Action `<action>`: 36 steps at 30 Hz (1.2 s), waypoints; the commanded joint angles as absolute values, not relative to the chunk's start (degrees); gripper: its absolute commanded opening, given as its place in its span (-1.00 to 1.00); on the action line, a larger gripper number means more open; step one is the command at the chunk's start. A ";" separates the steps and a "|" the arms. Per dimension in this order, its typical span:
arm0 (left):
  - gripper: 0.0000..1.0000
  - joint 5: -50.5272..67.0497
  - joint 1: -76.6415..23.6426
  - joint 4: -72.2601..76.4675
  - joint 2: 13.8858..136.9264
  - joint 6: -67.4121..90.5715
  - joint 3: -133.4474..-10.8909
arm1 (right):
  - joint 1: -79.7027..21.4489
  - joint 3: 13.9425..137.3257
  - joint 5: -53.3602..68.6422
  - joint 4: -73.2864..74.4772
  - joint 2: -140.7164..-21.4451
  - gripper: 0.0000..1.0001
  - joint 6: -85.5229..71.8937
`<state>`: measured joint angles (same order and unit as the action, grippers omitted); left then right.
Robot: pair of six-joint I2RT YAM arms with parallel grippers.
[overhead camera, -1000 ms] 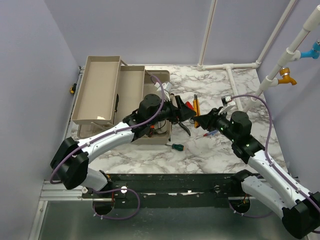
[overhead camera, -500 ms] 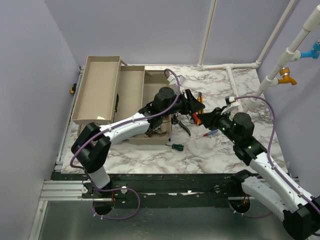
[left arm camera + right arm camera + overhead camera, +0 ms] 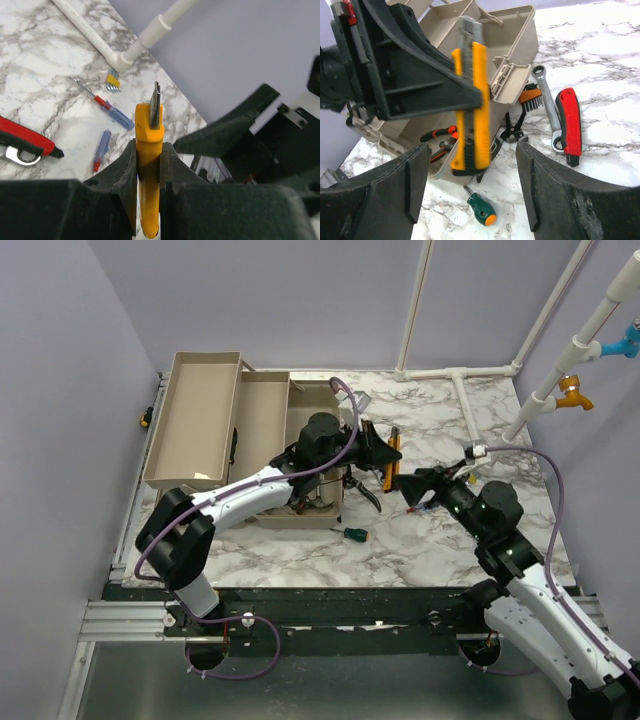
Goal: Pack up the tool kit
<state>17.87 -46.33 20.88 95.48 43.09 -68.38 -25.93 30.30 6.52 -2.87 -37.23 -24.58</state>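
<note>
The tool kit's box (image 3: 312, 502) stands open at the left, its beige trays (image 3: 200, 420) swung out. My left gripper (image 3: 380, 452) is shut on a yellow utility knife (image 3: 391, 455), holding it in the air just right of the box. The left wrist view shows the knife (image 3: 149, 145) pinched between both jaws of that gripper (image 3: 148, 165). My right gripper (image 3: 405, 483) faces it from the right, open; its wrist view has the knife (image 3: 472, 107) hanging ahead of the spread fingers of the gripper (image 3: 472, 190), untouched by them.
On the marble lie a green stubby screwdriver (image 3: 484, 212), black pliers (image 3: 512, 130), a wrench (image 3: 547, 102), a red knife (image 3: 569, 122) and a wire brush (image 3: 530, 97). Two small screwdrivers (image 3: 107, 107) and hex keys (image 3: 113, 82) lie farther right. White pipes (image 3: 470, 410) run along the back.
The left gripper has closed on the yellow knife. The right gripper has let go of it and opened wide.
</note>
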 commanded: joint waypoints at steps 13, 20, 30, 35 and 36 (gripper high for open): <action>-1.00 39.07 -40.11 6.98 67.90 23.04 -55.05 | -26.19 20.44 16.09 -5.65 -24.62 0.62 -26.48; -1.00 26.59 -39.17 -10.60 61.52 16.40 -59.37 | -26.19 21.49 9.50 -5.23 -29.94 0.62 -28.28; -1.00 -14.49 -32.15 -39.62 61.31 11.44 -74.27 | -26.11 41.85 -6.19 7.35 -67.66 0.78 -24.52; -1.00 -13.02 -24.95 -39.06 66.98 9.73 -75.01 | -26.11 54.84 -9.94 12.78 -85.73 0.67 -23.15; -1.00 -11.60 -23.66 -39.99 69.01 10.26 -75.90 | -26.10 57.07 -10.52 13.54 -88.81 0.63 -22.59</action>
